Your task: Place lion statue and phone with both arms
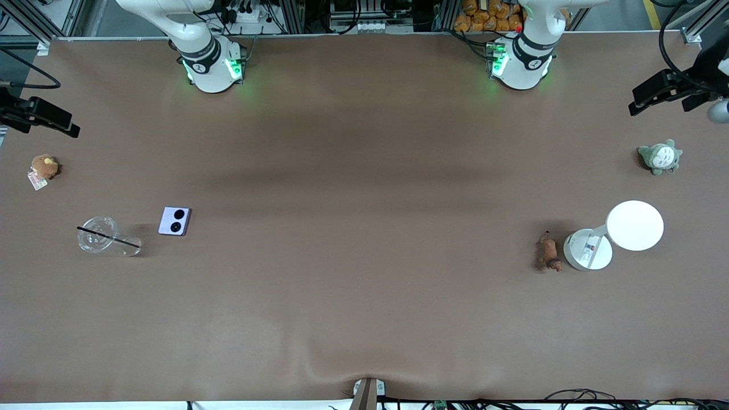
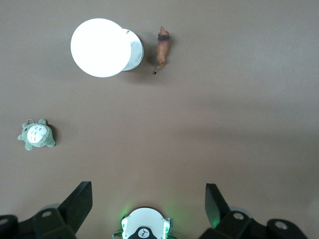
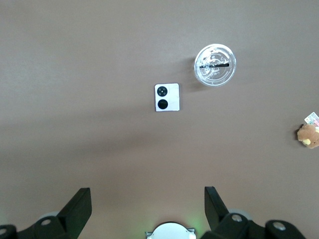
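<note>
Both pincers, left pincer (image 2: 148, 199) and right pincer (image 3: 147, 199), gape (seemingly high) above lion statue (image 2: 163, 48) and phone (image 3: 167, 97)

My left gripper (image 2: 148, 199) hangs high over the brown table (image 2: 239, 124), fingers (image 2: 79, 201) spread wide apart with nothing between them. Below me lies the lion statue (image 2: 162, 49) on its side, just beside the white round lamp (image 2: 104, 47), not touching it. The grey-green and white plush (image 2: 36, 135) sits well apart from both. My own arm's base (image 2: 145, 225) shows between my fingers.
</note>
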`<state>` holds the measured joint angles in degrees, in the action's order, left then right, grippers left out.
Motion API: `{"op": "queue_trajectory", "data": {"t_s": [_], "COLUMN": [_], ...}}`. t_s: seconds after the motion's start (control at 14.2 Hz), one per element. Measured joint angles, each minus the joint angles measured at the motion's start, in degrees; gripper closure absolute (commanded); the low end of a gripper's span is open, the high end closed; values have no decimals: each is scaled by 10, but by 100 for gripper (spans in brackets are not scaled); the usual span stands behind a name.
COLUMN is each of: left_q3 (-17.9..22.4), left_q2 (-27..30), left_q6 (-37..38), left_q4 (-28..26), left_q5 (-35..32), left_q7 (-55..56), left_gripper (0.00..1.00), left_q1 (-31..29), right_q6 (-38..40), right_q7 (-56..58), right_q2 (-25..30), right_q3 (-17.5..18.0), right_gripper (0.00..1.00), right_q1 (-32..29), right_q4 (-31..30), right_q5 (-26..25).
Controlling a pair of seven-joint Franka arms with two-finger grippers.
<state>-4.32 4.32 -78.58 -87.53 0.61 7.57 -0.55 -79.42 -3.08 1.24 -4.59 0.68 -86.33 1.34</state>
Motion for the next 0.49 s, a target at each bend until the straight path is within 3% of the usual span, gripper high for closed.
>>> {"op": "queue_trajectory", "data": {"t_s": [0.49], "left_q3": [-25], "left_q2": [-4], "left_q6": [0], "left_q4": [3], "left_q5": [0], "left_q7": [28], "left_gripper": [0], "left_q1": [5], "right_q6": [0], "right_q7": [0], "right_q2": [0], "right_q3": [1], "right_gripper": [0], "right_q1": [0], "right_q4": [3], "right_q5": [-1]}}
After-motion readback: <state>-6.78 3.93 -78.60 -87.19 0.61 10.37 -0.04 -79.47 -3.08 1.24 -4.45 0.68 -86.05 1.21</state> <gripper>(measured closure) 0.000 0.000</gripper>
